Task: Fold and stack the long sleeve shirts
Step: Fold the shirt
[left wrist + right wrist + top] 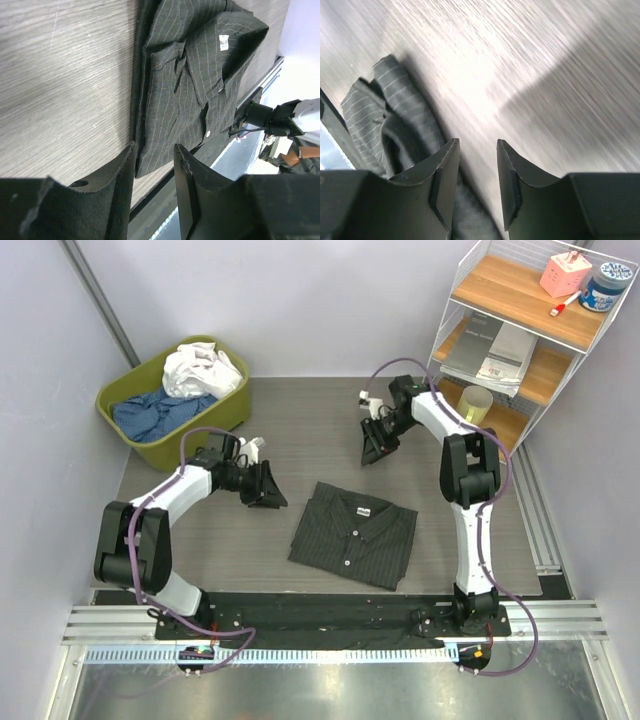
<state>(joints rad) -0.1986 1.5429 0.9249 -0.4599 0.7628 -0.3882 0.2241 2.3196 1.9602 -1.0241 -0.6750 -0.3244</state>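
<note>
- Left gripper (pixel 268 490), jaws narrowly parted and empty, hangs just left of the folded shirt (pixel 353 535).
- Right gripper (pixel 373 450), also parted and empty, hangs beyond the shirt's collar.
- Green bin (pixel 150 448) of loose garments (pixel 160 412) sits far left of the shirt, so the left arm looks nearer.

A grey wood-grain surface (pixel 300 430) fills the middle of the top view. A folded dark pinstriped shirt (pixel 354 534) lies flat on it at lower centre, collar toward the top. A green basket (pixel 165 450) sits at the surface's upper left corner, well apart from the shirt.
</note>
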